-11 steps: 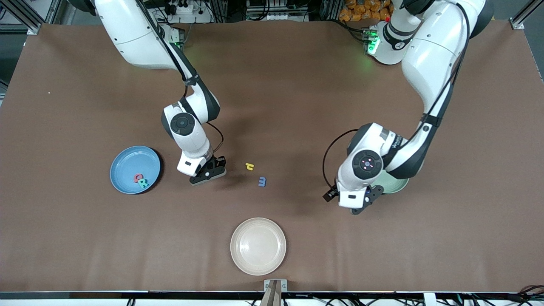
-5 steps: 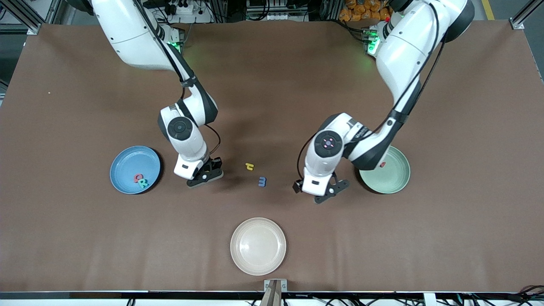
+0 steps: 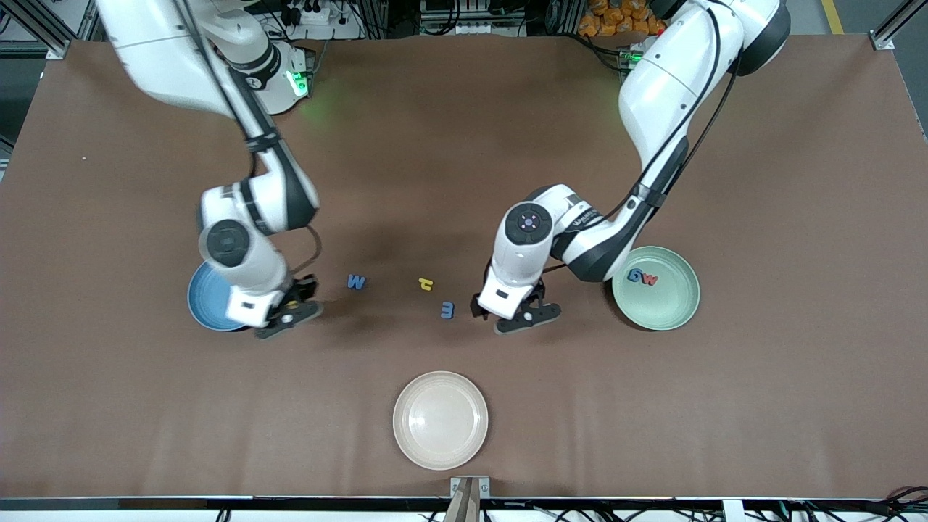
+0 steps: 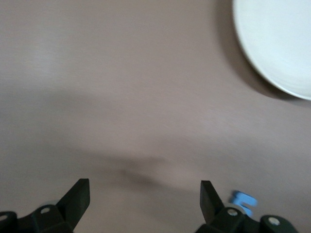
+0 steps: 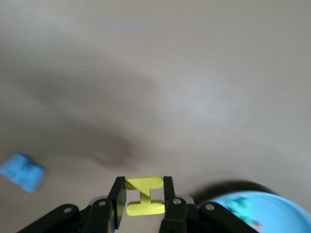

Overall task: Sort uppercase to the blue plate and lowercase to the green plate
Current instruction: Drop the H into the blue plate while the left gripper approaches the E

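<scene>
My right gripper [image 3: 288, 313] is shut on the yellow H [image 5: 145, 195] and holds it well above the table beside the blue plate [image 3: 205, 299]. The right arm hides most of that plate. The right wrist view shows the plate's rim [image 5: 272, 206] with a blurred teal R [image 5: 240, 206] in it. The blue W [image 3: 356, 281] lies on the table. So do the yellow h [image 3: 426, 284] and the blue m [image 3: 447, 310]. My left gripper [image 3: 519, 317] is open and empty, beside the m [image 4: 243, 200]. The green plate [image 3: 663, 310] holds the blue g [image 3: 636, 275] and the red w [image 3: 650, 278].
A cream plate [image 3: 440, 420] stands nearer the front camera than the letters, and it also shows in the left wrist view [image 4: 277, 43]. Brown mat covers the table.
My right gripper has carried the yellow H toward the blue plate, uncovering the blue W. My left arm has swung from the green plate toward the blue m, uncovering the g and w.
</scene>
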`<state>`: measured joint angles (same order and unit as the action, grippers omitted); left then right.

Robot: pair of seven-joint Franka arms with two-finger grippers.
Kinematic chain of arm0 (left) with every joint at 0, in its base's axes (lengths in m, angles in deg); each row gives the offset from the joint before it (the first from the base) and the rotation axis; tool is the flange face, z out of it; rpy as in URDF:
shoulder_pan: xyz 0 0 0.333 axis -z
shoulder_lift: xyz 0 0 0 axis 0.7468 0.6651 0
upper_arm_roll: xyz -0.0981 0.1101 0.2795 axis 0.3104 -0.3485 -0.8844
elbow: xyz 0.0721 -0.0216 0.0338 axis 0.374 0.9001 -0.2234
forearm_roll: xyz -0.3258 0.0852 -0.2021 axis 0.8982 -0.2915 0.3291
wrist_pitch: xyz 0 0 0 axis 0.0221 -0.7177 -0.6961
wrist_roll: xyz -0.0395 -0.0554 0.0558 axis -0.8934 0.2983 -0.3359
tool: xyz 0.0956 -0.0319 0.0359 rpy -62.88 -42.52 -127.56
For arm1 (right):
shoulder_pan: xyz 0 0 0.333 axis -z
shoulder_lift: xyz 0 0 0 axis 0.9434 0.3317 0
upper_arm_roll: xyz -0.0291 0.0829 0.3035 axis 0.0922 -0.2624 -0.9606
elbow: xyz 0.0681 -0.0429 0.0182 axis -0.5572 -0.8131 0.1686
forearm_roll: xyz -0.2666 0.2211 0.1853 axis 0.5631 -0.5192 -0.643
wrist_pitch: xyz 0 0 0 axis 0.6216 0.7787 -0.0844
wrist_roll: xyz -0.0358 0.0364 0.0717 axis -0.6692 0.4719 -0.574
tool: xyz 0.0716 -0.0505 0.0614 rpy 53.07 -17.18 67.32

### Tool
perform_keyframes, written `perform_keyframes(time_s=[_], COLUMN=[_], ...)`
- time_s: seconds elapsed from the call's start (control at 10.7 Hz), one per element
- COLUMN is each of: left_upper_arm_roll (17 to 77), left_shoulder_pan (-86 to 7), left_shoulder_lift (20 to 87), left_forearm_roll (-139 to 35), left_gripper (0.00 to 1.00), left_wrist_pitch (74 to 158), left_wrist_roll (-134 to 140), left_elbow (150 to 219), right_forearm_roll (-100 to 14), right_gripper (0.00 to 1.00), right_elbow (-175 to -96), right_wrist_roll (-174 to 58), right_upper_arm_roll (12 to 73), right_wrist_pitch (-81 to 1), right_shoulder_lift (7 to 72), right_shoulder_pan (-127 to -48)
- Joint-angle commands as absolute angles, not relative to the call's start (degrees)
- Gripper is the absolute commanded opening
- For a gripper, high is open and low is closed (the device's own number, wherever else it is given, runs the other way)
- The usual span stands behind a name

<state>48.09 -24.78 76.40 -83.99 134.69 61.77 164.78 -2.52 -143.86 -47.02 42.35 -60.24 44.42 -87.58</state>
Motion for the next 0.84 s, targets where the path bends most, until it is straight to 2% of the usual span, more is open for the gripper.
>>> perform_keyframes(time_s=[0.0,0.37,0.65,0.75], left_upper_arm_roll=[47.6,46.4,46.0,45.5], left_shoulder_pan=[-23.0,-22.3,-20.2,-19.0], left_shoulder_lift=[76.7,77.0,78.1,79.2], left_forearm_roll=[-85.5,-85.4,-85.5,-85.5], left_gripper=[1.0,1.0,1.0,1.0], left_wrist_pitch=[138.2,141.9,141.8,141.8], left_wrist_roll=[59.7,50.2,49.1,49.2], left_elbow=[164.7,164.2,164.0,162.7], right_forearm_roll=[-1.6,-1.6,-1.6,-1.6], right_gripper=[0.28,0.31,0.58,0.62], right_elbow=[-147.0,-152.8,-152.8,-152.8], right_wrist_roll=[-39.9,-34.4,-34.4,-34.5], right_upper_arm_roll=[41.5,41.6,41.6,41.6], right_wrist_pitch=[-60.8,-69.0,-69.0,-68.8], right_shoulder_lift=[43.1,43.3,43.3,43.3], right_shoulder_pan=[-82.4,-77.8,-77.2,-77.1])
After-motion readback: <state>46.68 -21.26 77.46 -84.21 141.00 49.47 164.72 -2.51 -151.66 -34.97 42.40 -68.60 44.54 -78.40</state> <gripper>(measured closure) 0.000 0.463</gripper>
